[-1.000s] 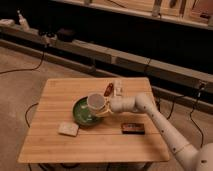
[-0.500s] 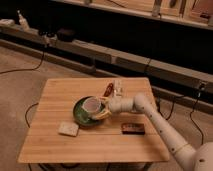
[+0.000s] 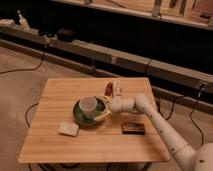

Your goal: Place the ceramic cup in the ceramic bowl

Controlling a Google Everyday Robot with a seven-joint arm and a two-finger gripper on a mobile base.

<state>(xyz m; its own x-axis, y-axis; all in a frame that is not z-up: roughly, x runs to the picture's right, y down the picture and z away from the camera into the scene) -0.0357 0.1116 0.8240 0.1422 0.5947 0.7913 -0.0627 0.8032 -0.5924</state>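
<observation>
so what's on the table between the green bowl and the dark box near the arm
Only the gripper, at the ceramic bowl rim by the ceramic cup. Toward the dark box, the camera view shows bare wood.

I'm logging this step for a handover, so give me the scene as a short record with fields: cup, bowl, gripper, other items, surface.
cup: ceramic cup, white, upright, over the ceramic bowl's middle; whether it rests on it cannot be told
bowl: ceramic bowl, dark green, on the wooden table, left of centre
gripper: gripper at the cup's right side, over the bowl's right rim
other items: pale pad front left of the bowl; dark flat object to the right; small packet behind the arm
surface: table, light wood
</observation>
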